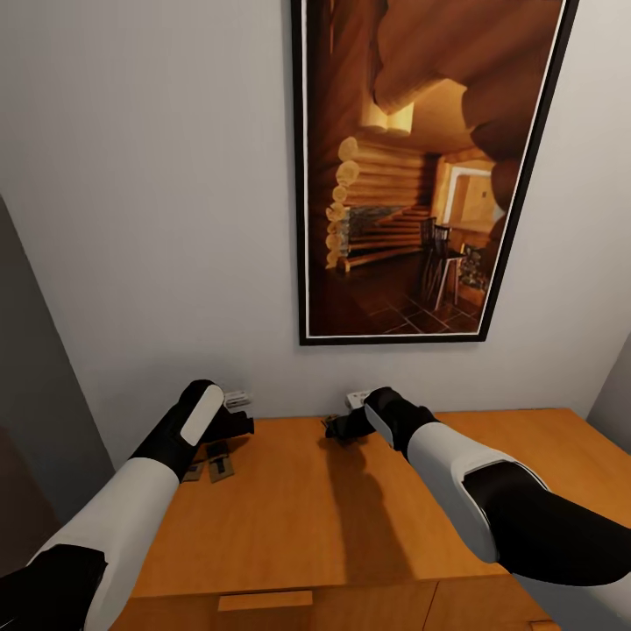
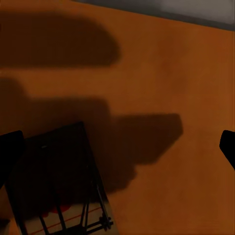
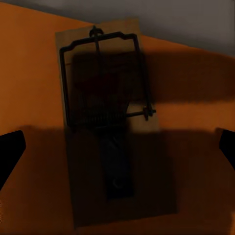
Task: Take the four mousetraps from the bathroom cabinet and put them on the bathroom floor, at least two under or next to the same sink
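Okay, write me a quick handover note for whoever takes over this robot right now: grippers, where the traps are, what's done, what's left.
Left gripper: open, empty, over the smooth orange-brown wooden cabinet top, beside a flat tan wooden mousetrap with dark wire.
Right gripper: open, empty, fingers either side of another tan mousetrap lying flat on the cabinet near the wall.
In the head view two traps lie by the left gripper. I cannot confirm a fourth.
Done: both arms are positioned over traps. Nothing is grasped.
Left: grip the traps, carry all four to the bathroom floor, with at least two under or next to the sink.
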### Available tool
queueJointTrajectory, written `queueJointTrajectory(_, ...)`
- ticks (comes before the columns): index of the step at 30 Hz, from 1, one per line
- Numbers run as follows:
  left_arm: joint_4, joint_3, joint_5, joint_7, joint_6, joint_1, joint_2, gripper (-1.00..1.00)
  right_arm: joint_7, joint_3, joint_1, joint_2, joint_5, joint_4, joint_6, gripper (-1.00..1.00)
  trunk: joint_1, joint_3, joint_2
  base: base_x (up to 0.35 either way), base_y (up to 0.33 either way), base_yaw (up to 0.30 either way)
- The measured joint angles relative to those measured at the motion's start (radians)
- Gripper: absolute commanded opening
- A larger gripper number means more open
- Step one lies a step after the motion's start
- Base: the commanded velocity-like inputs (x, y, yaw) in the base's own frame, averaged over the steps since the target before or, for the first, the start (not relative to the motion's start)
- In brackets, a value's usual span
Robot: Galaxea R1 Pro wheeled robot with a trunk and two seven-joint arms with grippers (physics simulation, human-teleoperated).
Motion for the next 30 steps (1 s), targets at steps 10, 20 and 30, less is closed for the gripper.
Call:
queueJointTrajectory(10, 0.0, 0.001, -0.004, 0.0, 0.0, 0.0, 0.0, 1.0, -0.001, 0.0, 0.0, 0.0, -0.001, 0.001, -0.001, 1.0, 0.0, 0.0, 0.0, 0.0, 0.0, 0.0)
queueJointTrajectory(20, 0.0, 0.0, -0.004, 0.0, 0.0, 0.0, 0.001, 1.0, -0.002, -0.001, 0.0, 0.0, -0.001, 0.001, -0.001, 1.0, 0.0, 0.0, 0.0, 0.0, 0.0, 0.0)
queueJointTrajectory(30, 0.0, 0.0, 0.002, 0.0, 0.0, 0.0, 0.002, 1.0, -0.004, 0.003, 0.007, 0.0, 0.004, -0.01, -0.001, 1.0, 0.0, 0.0, 0.0, 0.0, 0.0, 0.0)
